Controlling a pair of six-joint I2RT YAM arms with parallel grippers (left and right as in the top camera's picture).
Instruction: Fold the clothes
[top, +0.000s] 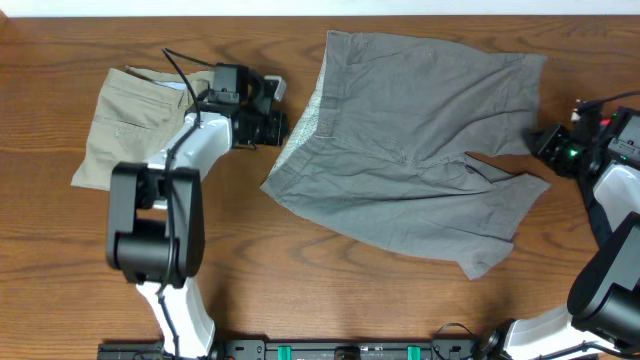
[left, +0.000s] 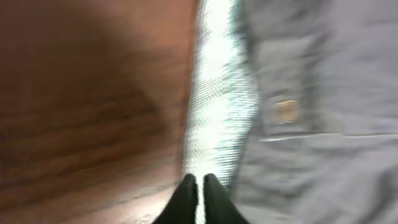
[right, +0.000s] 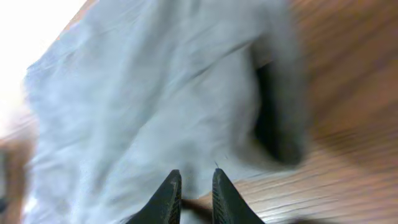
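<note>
**Two grippers, one at each end of the shorts**

Overhead: the grey shorts (top: 420, 130) lie spread on the table (top: 300, 290). Their long axis runs across it, with the waistband toward the left arm and the leg hems toward the right arm. The left gripper (top: 272, 118) sits just beside the waistband's pale lining (top: 312, 115). The right gripper (top: 545, 148) sits just beside the upper leg hem. Each arm is nearer its own end. The beige shorts (top: 115, 130) lie apart at the far left, partly under the left arm.

Left wrist: the fingers (left: 185, 200) are pressed together. The lining runs straight away from their tips, with grey cloth to its right. The view is too blurred to tell whether any lining is pinched.

Right wrist: the fingers (right: 166, 198) stand a narrow gap apart with nothing visibly between them. The cloth's edge lies just ahead, and the dark leg opening (right: 273, 124) is ahead and to the right.

Judging by this layout, the fold will likely carry one end toward the other along that long axis.
</note>
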